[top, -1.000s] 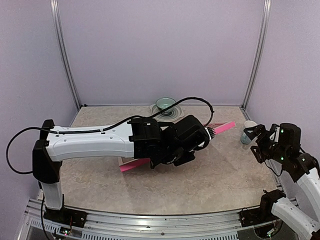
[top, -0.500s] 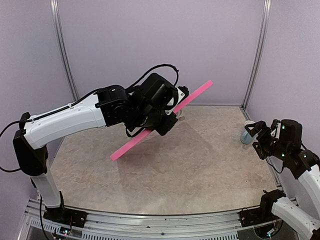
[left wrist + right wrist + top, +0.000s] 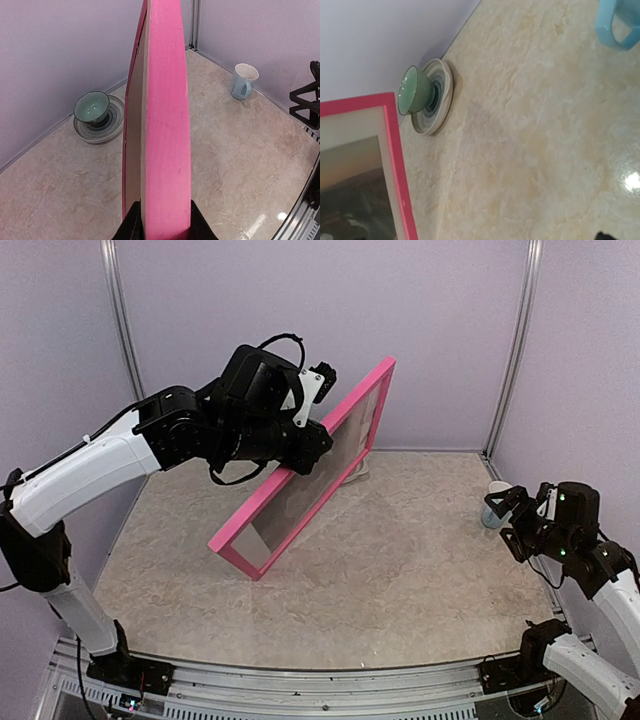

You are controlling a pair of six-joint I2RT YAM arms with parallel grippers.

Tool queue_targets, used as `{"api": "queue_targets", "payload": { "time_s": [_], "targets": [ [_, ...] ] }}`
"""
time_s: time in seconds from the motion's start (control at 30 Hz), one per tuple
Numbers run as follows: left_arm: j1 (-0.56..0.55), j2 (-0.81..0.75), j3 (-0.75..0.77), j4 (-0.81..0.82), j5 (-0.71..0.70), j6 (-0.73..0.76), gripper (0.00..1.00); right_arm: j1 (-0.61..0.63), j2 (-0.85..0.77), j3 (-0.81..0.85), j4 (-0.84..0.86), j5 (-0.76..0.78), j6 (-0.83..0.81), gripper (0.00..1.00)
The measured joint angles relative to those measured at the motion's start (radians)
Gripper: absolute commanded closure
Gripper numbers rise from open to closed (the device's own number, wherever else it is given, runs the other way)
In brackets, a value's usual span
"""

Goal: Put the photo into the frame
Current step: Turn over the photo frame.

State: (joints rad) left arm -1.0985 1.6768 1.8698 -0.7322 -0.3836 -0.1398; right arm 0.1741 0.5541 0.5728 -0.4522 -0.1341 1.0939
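The frame [image 3: 300, 485], bright pink with a pale inner border, hangs tilted in the air above the middle of the table, its front towards the right and the camera. My left gripper [image 3: 300, 455] is shut on its upper long rim. In the left wrist view the black fingers [image 3: 131, 227] clamp the pink rim [image 3: 165, 150] edge-on. In the right wrist view a dark brownish picture [image 3: 350, 195], which looks like the photo, shows inside the frame's [image 3: 395, 165] pale border. My right gripper [image 3: 508, 520] is open and empty at the far right, beside a mug.
A pale blue mug [image 3: 493, 505] stands by the right wall; it also shows in the left wrist view [image 3: 243, 80] and the right wrist view [image 3: 620, 25]. A green bowl on a striped plate [image 3: 92, 107] sits at the back wall, mostly hidden behind the frame in the top view.
My left arm has lifted the frame off the table, swung it up and left, and turned it from edge-on to front-facing. The right arm has barely moved.
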Motion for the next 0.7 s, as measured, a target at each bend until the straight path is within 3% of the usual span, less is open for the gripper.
{"api": "queue_targets", "payload": {
  "time_s": [0.43, 0.7],
  "targets": [
    [0.262, -0.233, -0.286, 0.222, 0.228, -0.325, 1.0, 0.0, 0.018, -0.052, 0.047, -0.041, 0.001, 0.01],
    [0.321, -0.254, -0.386, 0.277, 0.339, -0.49, 1.0, 0.0, 0.04, -0.06, 0.07, -0.057, 0.002, 0.01]
  ]
}}
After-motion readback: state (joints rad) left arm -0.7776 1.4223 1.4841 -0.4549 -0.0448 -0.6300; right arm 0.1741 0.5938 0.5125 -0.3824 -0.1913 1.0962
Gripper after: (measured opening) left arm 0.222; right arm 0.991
